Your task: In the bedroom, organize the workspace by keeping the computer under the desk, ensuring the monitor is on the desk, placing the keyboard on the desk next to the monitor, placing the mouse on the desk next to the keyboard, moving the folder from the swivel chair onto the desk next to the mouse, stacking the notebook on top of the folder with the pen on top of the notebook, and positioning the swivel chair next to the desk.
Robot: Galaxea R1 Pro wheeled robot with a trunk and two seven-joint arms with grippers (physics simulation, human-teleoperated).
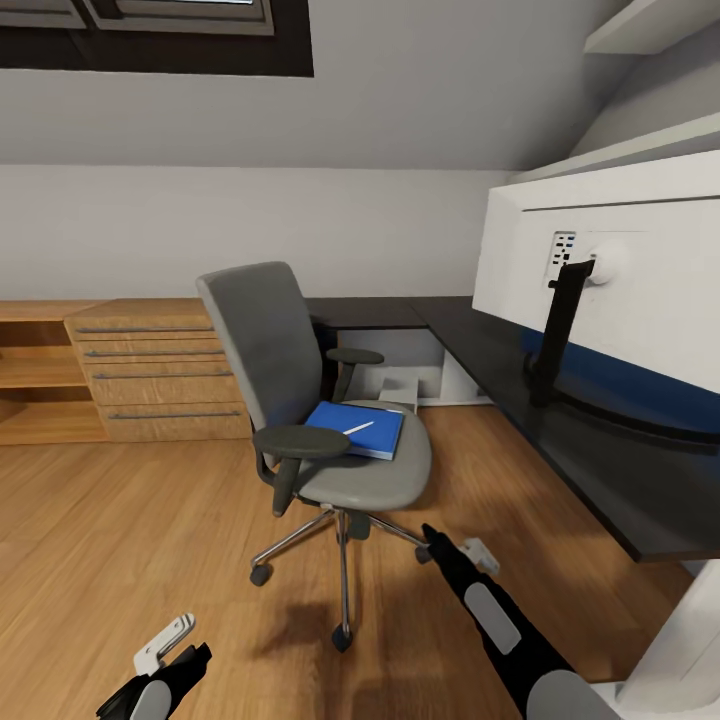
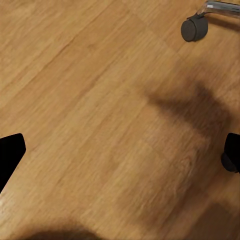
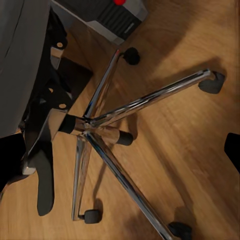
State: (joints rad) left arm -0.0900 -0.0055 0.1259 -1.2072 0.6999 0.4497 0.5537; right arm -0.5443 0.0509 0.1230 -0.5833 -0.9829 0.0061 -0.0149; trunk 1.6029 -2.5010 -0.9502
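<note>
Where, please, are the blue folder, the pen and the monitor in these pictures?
folder (image 1: 345,418): head view, bare blue cover left of the pen.
pen (image 1: 358,428): head view, middle of its shaft.
monitor (image 1: 640,270): head view, white back panel.

Nothing readable anywhere — no brand, no label, no numbers. Closest to a marking: a grid of tiny dark port marks on the white back of the monitor by the stand mount, too small to make out. Also a plain red dot on the computer — no lettering.
</note>
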